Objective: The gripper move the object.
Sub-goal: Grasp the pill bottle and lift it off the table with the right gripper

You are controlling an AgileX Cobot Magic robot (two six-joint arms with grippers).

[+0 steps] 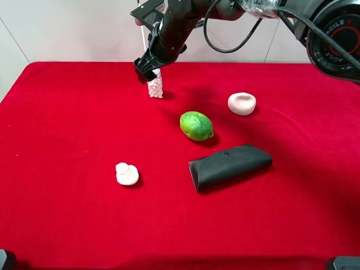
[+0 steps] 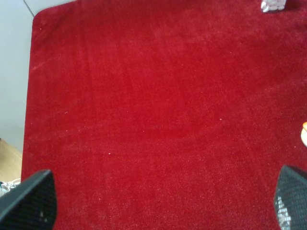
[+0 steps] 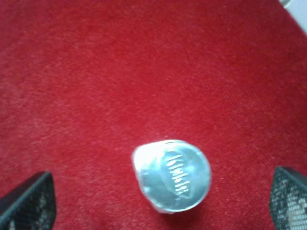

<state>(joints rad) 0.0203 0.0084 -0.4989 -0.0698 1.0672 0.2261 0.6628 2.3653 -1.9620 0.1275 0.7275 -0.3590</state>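
Red cloth (image 1: 67,140) carries the object (image 3: 171,176) directly below the gripper (image 1: 147,70), jaws wide; it should descend straight, then close gently.

A red cloth (image 1: 67,214) lies below a plain pale wall (image 1: 67,28)

Black jointed arm (image 1: 177,25), looping black cable (image 1: 226,52), white AGILE lettering (image 1: 336,40), black gripper (image 1: 149,72) with mesh-textured fingertips (image 3: 29,201)

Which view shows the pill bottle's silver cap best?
The right wrist view: the cap is large, seen from above. The exterior high view shows the bottle small, under the right tool; the left wrist view, only a sliver.
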